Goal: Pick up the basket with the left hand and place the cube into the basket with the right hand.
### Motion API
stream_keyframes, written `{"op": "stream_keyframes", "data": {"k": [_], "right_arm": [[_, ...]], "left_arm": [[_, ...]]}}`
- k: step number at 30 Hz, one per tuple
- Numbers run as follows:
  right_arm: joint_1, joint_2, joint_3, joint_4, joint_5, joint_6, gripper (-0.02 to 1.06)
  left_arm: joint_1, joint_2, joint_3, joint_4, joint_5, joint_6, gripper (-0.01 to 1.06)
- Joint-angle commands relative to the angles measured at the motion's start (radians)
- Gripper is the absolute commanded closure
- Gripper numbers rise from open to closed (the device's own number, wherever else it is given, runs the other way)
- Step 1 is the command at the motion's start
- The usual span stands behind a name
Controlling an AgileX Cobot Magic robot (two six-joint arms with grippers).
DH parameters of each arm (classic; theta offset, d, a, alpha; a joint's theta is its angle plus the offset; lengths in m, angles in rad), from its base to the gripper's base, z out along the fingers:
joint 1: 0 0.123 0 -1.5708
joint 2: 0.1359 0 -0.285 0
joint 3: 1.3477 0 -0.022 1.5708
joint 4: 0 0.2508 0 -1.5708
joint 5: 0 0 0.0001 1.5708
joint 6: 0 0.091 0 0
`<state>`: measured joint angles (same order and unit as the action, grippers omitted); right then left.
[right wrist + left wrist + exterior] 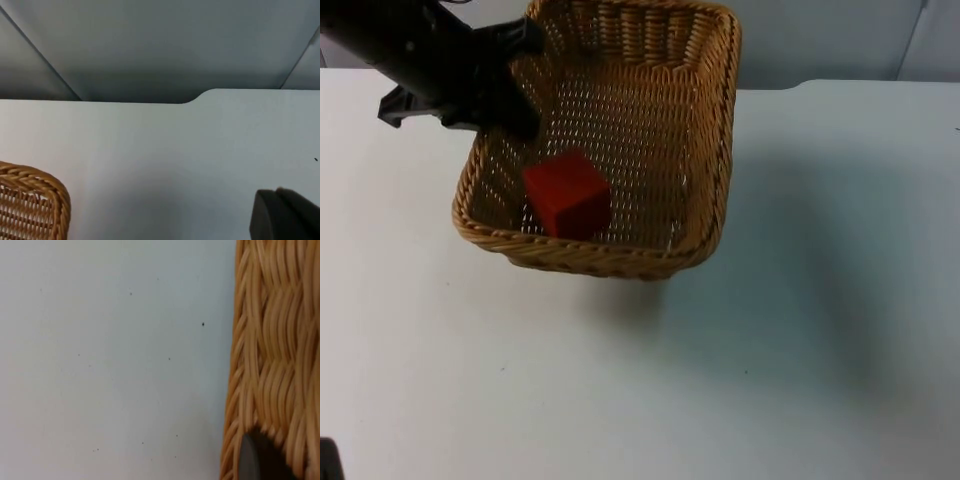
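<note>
A woven wicker basket (590, 258) hangs tilted above the white table, casting a wide shadow to its right. A red cube (568, 195) lies inside it, toward the near left corner. My left gripper (515, 115) is shut on the basket's left rim, reaching in from the upper left. In the left wrist view the basket's outer wall (275, 340) runs beside a black fingertip (257, 460) pressed against the weave. My right gripper (285, 217) waits off to the side, away from the basket's corner (30, 200).
The white table (770, 350) spreads bare to the front and right of the basket. The grey partition wall (820, 40) closes it off at the back. A small dark object (328, 460) sits at the near left edge.
</note>
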<state>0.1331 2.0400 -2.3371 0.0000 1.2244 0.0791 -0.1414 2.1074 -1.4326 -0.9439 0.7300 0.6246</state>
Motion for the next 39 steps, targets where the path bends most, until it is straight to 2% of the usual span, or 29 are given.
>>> {"op": "stream_keyframes", "data": {"k": [1,6,10,12,14,15,18,21,27,30,31,33,35,36,37,38,39], "right_arm": [[-0.005,-0.007,-0.005,0.014,-0.003,0.002,1.03],[-0.005,-0.007,-0.005,0.023,-0.003,0.002,1.03],[-0.005,-0.007,-0.005,0.025,-0.003,0.002,1.03],[-0.005,-0.007,-0.005,0.025,-0.003,0.002,1.03],[-0.005,-0.007,-0.005,0.025,-0.003,0.000,1.03],[-0.005,-0.007,-0.005,0.025,-0.003,0.000,1.03],[-0.005,-0.007,-0.005,0.025,-0.003,0.000,1.03],[-0.005,-0.007,-0.005,0.025,-0.003,0.000,1.03],[-0.005,-0.007,-0.005,0.025,-0.003,0.000,1.03],[-0.005,-0.007,-0.005,0.025,-0.003,0.000,1.03],[-0.005,-0.007,-0.005,0.025,-0.003,0.000,1.03],[-0.005,-0.007,-0.005,0.025,-0.003,0.000,1.03],[-0.005,-0.007,-0.005,0.025,-0.003,0.000,1.03],[-0.005,-0.007,-0.005,0.025,-0.003,0.000,1.03],[-0.005,-0.007,-0.005,0.025,-0.003,0.000,1.03],[-0.005,-0.007,-0.005,0.025,-0.003,0.000,1.03],[-0.005,-0.007,-0.005,0.025,-0.003,0.000,1.03]], "left_arm": [[-0.006,0.015,-0.009,-0.038,0.044,-0.004,1.05],[-0.027,0.081,-0.009,-0.040,0.061,-0.004,1.05],[-0.041,0.132,-0.009,-0.042,0.057,-0.004,0.99],[-0.041,0.161,-0.009,-0.042,0.057,-0.004,0.88],[-0.041,0.178,-0.009,-0.028,0.059,-0.004,0.67],[-0.041,0.178,-0.009,-0.028,0.059,-0.004,0.67],[-0.041,0.180,-0.013,-0.013,0.044,-0.004,0.32],[-0.041,0.180,-0.042,0.007,0.048,-0.004,0.28],[-0.041,0.180,-0.223,0.103,0.125,-0.047,0.29],[-0.041,0.180,-0.392,0.318,0.190,-0.180,0.30],[-0.041,0.180,-0.392,0.318,0.190,-0.180,0.30],[-0.041,0.180,-0.514,0.514,0.248,-0.307,0.35],[-0.041,0.180,-0.613,0.688,0.307,-0.413,0.48],[-0.041,0.180,-0.613,0.688,0.307,-0.413,0.48],[-0.041,0.180,-0.663,0.759,0.348,-0.440,0.60],[-0.041,0.180,-0.732,0.807,0.420,-0.454,0.91],[-0.041,0.178,-0.762,0.796,0.467,-0.444,1.04]]}}
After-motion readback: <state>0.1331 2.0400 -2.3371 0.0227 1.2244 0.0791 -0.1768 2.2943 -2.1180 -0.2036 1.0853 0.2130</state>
